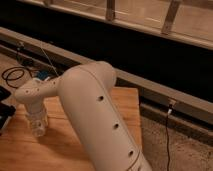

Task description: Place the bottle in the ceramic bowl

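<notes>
My white arm [95,115] fills the middle of the camera view and bends back to the left. My gripper [38,125] hangs from the wrist over the left part of the wooden table [127,102], low above its surface. A pale, whitish-clear shape shows at the gripper, but I cannot tell the bottle apart from the gripper there. The ceramic bowl is hidden behind the arm.
A coiled black cable [12,75] and a small blue object [44,76] lie beyond the table's far left corner. A dark object [4,114] sits at the left edge. Speckled floor and a hanging cable plug [170,107] are right of the table, below a dark wall rail.
</notes>
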